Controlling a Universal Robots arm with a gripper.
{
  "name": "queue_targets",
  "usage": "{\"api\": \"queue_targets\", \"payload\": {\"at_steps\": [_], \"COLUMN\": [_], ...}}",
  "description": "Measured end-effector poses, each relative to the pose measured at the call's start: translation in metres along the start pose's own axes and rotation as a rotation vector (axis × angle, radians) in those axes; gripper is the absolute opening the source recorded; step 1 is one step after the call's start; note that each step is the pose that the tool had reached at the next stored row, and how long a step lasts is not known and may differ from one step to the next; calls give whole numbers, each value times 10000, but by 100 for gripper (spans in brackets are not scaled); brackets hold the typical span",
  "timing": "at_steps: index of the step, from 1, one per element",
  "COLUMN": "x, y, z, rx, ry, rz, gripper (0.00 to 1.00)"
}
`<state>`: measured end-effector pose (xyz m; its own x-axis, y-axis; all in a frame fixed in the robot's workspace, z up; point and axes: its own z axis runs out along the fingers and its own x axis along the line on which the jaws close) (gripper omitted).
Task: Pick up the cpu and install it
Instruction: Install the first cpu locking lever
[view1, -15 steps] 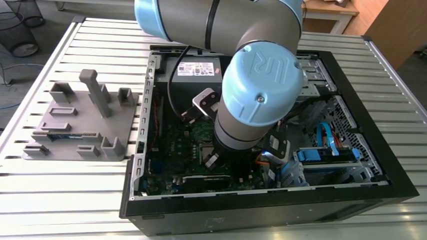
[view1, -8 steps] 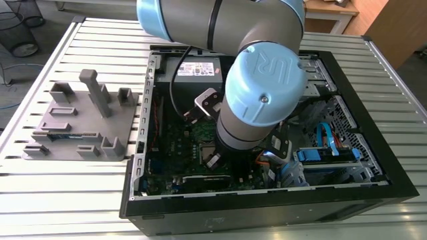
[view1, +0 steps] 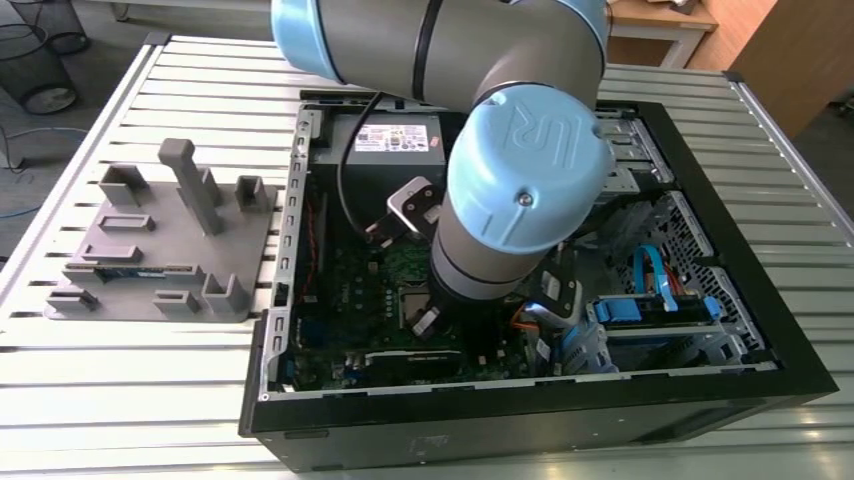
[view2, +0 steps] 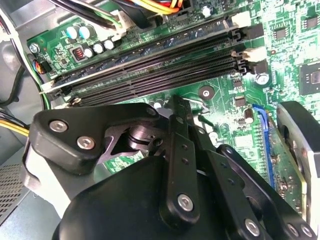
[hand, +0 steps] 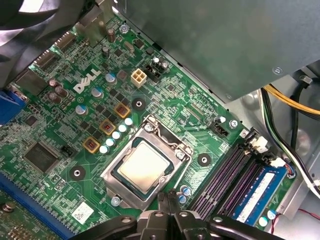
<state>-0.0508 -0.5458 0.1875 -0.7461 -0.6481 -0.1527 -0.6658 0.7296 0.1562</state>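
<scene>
The cpu (hand: 145, 165), a small square chip with a shiny silver top, lies flat in the motherboard socket, and the socket's silver frame (hand: 114, 176) surrounds it. In the first wrist view my gripper (hand: 167, 200) hangs just beside the socket's edge, its two black fingertips pressed together with nothing between them. In the second wrist view the gripper's black linkage (view2: 175, 165) hovers over the green board beside the memory slots (view2: 160, 65). In the exterior view the arm (view1: 514, 190) reaches down into the open computer case (view1: 534, 410) and hides only the socket's edge.
A grey tray (view1: 147, 240) with upright holders stands on the slatted table at the exterior view's left. A memory stick (hand: 260, 192) sits in a slot beside the socket. Cables (hand: 285, 115) and the power supply's metal box (hand: 225, 45) crowd the case around the board.
</scene>
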Motion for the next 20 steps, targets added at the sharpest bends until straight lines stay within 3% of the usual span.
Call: {"api": "queue_targets", "payload": {"at_steps": [20], "x": [41], "y": [35], "z": [-15], "rx": [13], "ry": [-17], "rz": [-5], "gripper": [11]}}
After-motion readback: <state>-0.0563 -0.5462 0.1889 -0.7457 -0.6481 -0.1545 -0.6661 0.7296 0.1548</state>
